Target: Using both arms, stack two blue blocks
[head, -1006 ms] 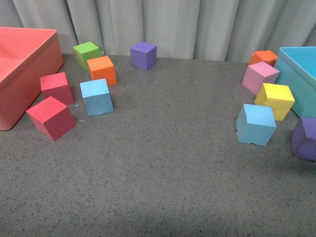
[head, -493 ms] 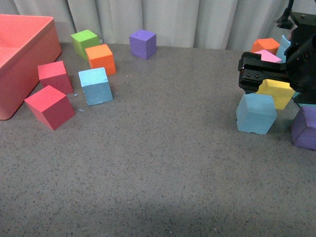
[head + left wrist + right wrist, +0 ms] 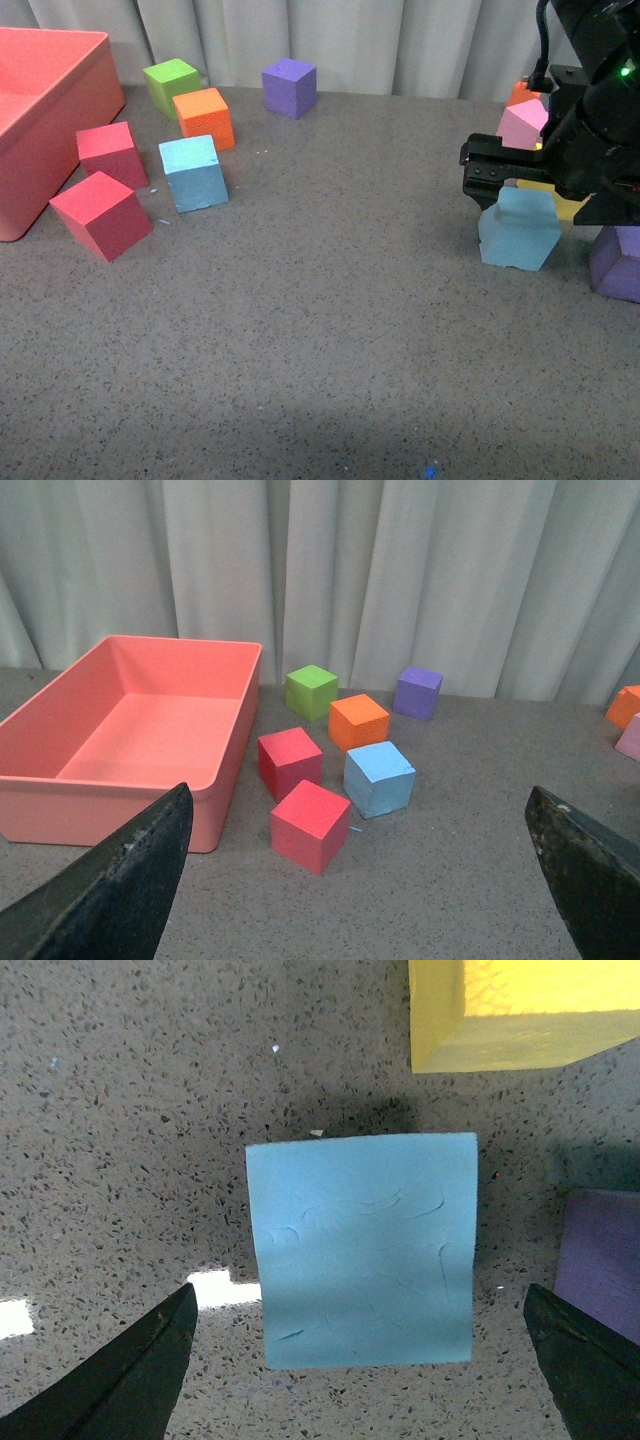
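The right arm [image 3: 590, 130] hung over the desk [image 3: 330, 330] at about 3 o'clock of the front view, directly above the right blue block [image 3: 518, 228]. In the right wrist view, the right tool [image 3: 360, 1290] was spread wide. One finger stood on each side of that block's top face, with a strip of bare desk showing between each fingertip and the foam. The tool gripped nothing. A yellow cube [image 3: 520, 1010] lay just beside the block and a purple cube [image 3: 600, 1260] sat near it. A pink cube [image 3: 525, 122] showed at 12 o'clock of the block, partly behind the arm.

The left blue block [image 3: 195, 172] rested on the desk at about 10 o'clock of the front view, well apart from its twin. An orange cube [image 3: 205, 117] sat close at its 12 o'clock, a red cube [image 3: 108, 152] at 9 o'clock and a second red cube [image 3: 100, 212] at 8 o'clock. A green cube [image 3: 172, 85] and the coral bin [image 3: 60, 110] lay further out.

The left tool [image 3: 357, 792] was also spread wide and empty, facing that cluster from a distance.
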Tool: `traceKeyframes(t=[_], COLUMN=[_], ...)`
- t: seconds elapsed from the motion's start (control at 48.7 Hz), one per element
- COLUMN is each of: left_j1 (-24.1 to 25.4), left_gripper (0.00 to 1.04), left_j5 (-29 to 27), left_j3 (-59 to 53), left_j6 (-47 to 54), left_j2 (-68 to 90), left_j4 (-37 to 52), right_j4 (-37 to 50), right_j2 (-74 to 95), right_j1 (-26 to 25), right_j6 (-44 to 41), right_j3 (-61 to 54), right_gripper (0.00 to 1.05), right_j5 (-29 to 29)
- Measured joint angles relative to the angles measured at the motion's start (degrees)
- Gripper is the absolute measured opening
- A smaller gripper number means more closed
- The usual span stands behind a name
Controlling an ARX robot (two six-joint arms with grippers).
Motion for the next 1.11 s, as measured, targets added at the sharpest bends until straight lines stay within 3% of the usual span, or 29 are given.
traceKeyframes(t=[0.287,0.39,0.636,0.821,1.109], left_j1=[0.0,0.0,0.0,0.0,0.0], left_gripper=[0.98,0.98,0.98,0.98,0.98], left_j5=[0.0,0.0,0.0,0.0,0.0], left_j3=[0.0,0.0,0.0,0.0,0.0], left_j6=[0.0,0.0,0.0,0.0,0.0], left_j2=[0.0,0.0,0.0,0.0,0.0], left_j4=[0.0,0.0,0.0,0.0,0.0], right_j4=[-1.11,-1.57,-2.56,-2.34,-3.39], right_j2=[4.96,5.99,6.6,6.58,6.49], right_j1=[0.13,-0.04,-0.42,-0.37,1.66], right_j6=[-0.17,-0.55,-0.83,-1.64,-3.56], right_j3=[3.52,4.22,5.22,5.6,9.38], right_gripper=[0.93,0.74,0.49,0.43,0.42], right_j5=[1.16,1.36,1.99,1.55,-0.7])
